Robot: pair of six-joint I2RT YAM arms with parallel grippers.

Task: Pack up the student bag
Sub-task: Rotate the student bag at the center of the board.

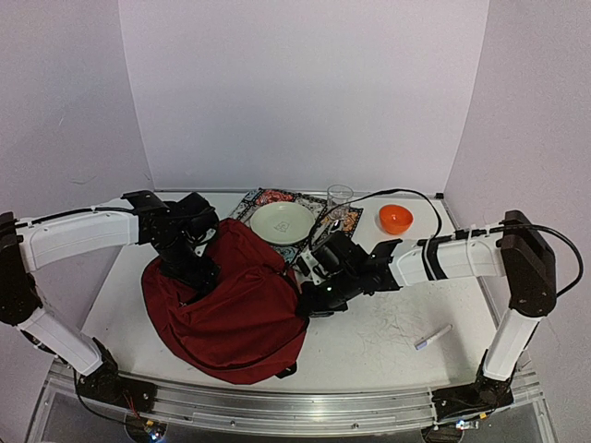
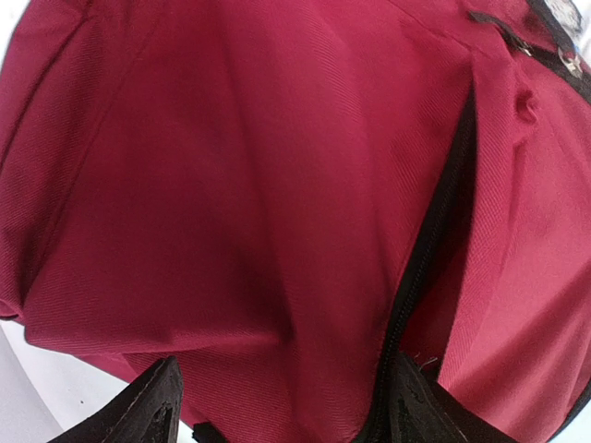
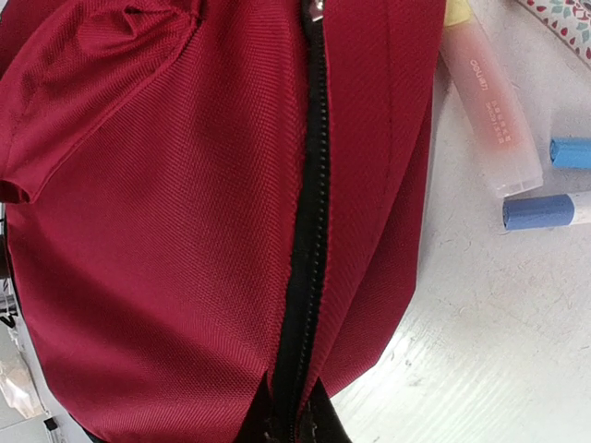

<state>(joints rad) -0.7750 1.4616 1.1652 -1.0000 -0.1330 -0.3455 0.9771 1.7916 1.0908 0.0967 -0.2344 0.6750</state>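
Dark-red fabric of the student bag (image 1: 226, 309) lies slumped on the left-centre of the white table (image 1: 388, 323), between the two arms. The left gripper (image 2: 277, 420) sits over the bag's upper left part. Its jaws are spread wide with red cloth between the fingers (image 2: 148, 415) and nothing clamped. The right gripper (image 3: 291, 426) is at the bag's right edge, with its fingertips drawn together and pinching the black zipper (image 3: 309, 231) where the band runs down to them. The zipper looks closed along the stretch seen from the right wrist. Just beside the bag on that side lie a translucent pinkish tube (image 3: 489, 115) with a yellow end and two blue-capped pens (image 3: 540, 210). Behind the bag, a pale green plate (image 1: 282, 222) rests on a patterned mat (image 1: 268, 197), with a clear glass (image 1: 340, 196) at the mat's far right. An orange bowl (image 1: 395, 219) stands further right. A white marker (image 1: 432, 338) lies alone, well apart, toward the near right.
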